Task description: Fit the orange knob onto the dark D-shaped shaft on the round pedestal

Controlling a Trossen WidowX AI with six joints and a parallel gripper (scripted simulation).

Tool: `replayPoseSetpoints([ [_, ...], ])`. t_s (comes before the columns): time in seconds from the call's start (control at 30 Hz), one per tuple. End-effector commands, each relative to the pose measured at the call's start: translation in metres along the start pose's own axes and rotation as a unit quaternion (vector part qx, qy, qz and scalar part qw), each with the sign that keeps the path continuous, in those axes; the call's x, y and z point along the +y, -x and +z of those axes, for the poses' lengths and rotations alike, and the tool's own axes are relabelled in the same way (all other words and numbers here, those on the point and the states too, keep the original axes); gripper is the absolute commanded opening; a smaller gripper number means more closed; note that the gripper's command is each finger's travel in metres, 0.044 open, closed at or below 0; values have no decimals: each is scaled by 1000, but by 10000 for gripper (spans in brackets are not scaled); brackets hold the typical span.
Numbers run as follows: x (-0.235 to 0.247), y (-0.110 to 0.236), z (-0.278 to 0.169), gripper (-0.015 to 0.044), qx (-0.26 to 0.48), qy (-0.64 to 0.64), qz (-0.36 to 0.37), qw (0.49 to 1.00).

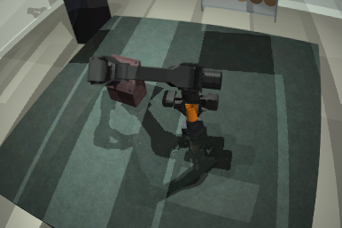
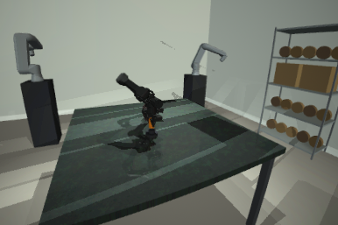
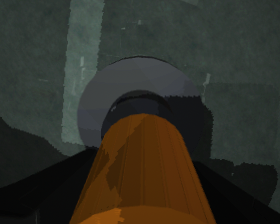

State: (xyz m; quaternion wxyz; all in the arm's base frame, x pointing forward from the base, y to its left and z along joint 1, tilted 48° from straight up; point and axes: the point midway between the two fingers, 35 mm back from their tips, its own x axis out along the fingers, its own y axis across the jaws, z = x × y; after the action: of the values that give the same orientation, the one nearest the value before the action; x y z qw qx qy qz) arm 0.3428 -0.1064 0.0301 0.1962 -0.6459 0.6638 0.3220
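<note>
Wrist view: my pincer (image 1: 191, 109) (image 2: 151, 121) (image 3: 143, 164) is closed around the orange knob (image 1: 191, 113) (image 2: 151, 123) (image 3: 143, 165), one dark finger on either side. I have the knob above the bench (image 1: 301, 148) (image 2: 188, 181) (image 3: 241, 45), over the round pedestal (image 1: 192, 129) (image 2: 151, 133) (image 3: 141, 75), whose grey disc shows around its far end. I cannot tell whether knob and pedestal touch.

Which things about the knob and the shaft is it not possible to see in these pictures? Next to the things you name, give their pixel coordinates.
- Hole of the knob (image 1: 191, 113) (image 2: 151, 123) (image 3: 143, 165): on its underside, hidden in all views.
- Shaft's flat side: the knob hides it in the wrist view; too small in the exterior view.
- How far down the knob sits: cannot tell; the wrist view looks along it.
- Knob's near end: cut off by the wrist view's bottom edge.
</note>
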Motion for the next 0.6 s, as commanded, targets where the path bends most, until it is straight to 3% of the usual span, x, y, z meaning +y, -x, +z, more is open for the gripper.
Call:
replayPoseSetpoints([
  [0.0,1,0,0,0,2,3,-1,1000],
  [0.57,1,-1,0,0,2,3,-1,1000],
])
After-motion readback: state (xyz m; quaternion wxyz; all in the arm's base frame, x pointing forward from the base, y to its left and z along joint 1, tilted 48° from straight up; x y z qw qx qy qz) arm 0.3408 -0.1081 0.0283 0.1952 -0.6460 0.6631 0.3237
